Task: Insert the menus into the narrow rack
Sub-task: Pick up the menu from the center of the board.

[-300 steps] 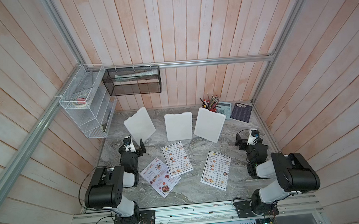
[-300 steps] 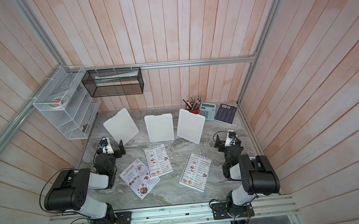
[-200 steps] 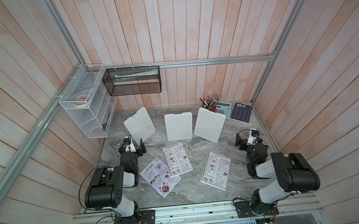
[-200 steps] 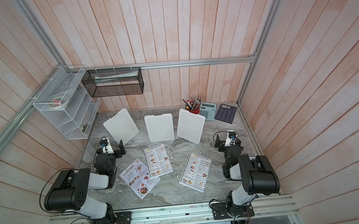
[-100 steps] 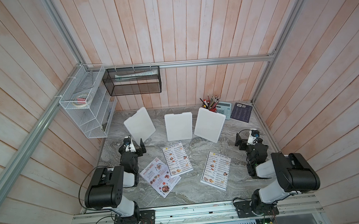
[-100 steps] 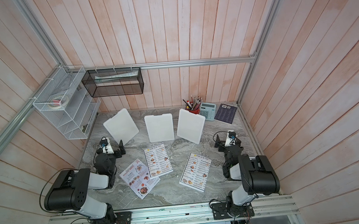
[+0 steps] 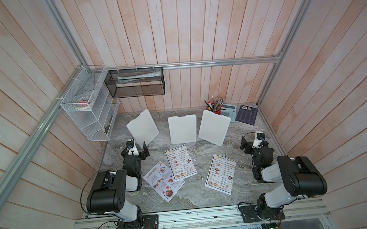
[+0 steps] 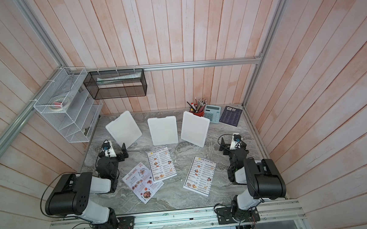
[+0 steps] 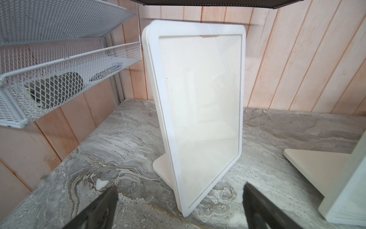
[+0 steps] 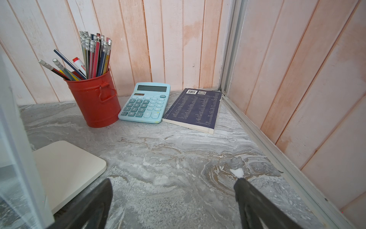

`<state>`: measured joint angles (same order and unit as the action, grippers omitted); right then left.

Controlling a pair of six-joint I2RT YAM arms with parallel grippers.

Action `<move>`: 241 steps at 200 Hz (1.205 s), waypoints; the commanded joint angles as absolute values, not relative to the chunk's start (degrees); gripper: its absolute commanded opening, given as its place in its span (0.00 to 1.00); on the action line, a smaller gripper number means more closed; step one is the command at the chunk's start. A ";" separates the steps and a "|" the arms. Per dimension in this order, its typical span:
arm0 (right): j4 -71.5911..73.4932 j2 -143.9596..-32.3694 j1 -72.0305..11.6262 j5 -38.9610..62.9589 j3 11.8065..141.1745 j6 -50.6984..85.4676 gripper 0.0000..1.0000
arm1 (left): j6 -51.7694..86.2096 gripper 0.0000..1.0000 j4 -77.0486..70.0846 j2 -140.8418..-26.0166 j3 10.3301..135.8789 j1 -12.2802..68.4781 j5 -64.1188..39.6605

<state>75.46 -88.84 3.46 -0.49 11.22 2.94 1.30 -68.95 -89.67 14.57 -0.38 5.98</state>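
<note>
Menus, three sheets flat on tabletop (image 7: 197, 198): Special Menu (image 7: 164, 181) nearest, long axis diagonal, corner under middle Dim Sum Inn menu (image 7: 181, 163); right Dim Sum Inn menu (image 7: 221, 174) apart. Beyond, closest left pincer (image 7: 135, 149) and right pincer (image 7: 255, 144), both wide, empty. Farthest, narrow rack (image 7: 136, 83), three white menu stands.

Special Menu (image 7: 163, 181): colourful sheet, flat on the desk (image 7: 197, 198), skewed.
Middle DIM SUM INN menu (image 7: 181, 162): white, dark-bordered, flat, lower corner overlapping the Special Menu.
Right DIM SUM INN menu (image 7: 221, 174): same print, flat, lying apart.
Narrow rack (image 7: 136, 83): three white, clear-fronted menu stands on the desk.
</note>
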 commanded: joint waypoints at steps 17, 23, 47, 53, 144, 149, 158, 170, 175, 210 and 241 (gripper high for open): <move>77.04 -89.55 3.16 -0.07 11.95 2.50 0.98 | 1.58 1.00 -68.82 -89.68 15.00 -0.44 5.10; 76.99 -89.48 3.15 -0.06 11.92 2.48 0.98 | 1.58 1.00 -68.82 -89.65 15.00 -0.46 5.14; 76.99 -89.55 3.11 -0.04 11.95 2.48 0.98 | 1.65 1.00 -68.77 -89.69 15.02 -0.46 5.10; 76.99 -89.55 3.16 -0.06 11.91 2.46 0.98 | 1.66 1.00 -68.72 -89.67 15.03 -0.47 5.06; 77.01 -89.50 3.14 -0.02 11.91 2.46 0.98 | 1.93 1.00 -75.13 -89.60 11.67 -0.27 6.35; 76.99 -89.47 3.16 -0.04 11.93 2.47 0.98 | 1.93 1.00 -75.32 -89.33 11.50 -0.31 6.41; 77.00 -89.56 3.10 -0.04 11.95 2.47 0.98 | 1.97 1.00 -75.34 -88.18 11.09 -0.31 6.74; 77.00 -89.52 3.09 -0.03 11.95 2.51 0.98 | 1.47 1.00 -72.76 -84.59 10.76 0.22 7.51; 76.99 -89.53 3.10 -0.09 11.94 2.51 0.98 | 0.98 1.00 -70.93 -82.49 10.80 0.87 8.68; 77.04 -89.51 3.10 -0.07 11.93 2.51 0.98 | 7.75 1.00 -46.20 -61.80 15.92 3.44 12.87; 77.03 -89.52 3.13 0.00 11.93 2.49 0.98 | 19.78 1.00 -31.06 -47.74 19.39 2.99 5.91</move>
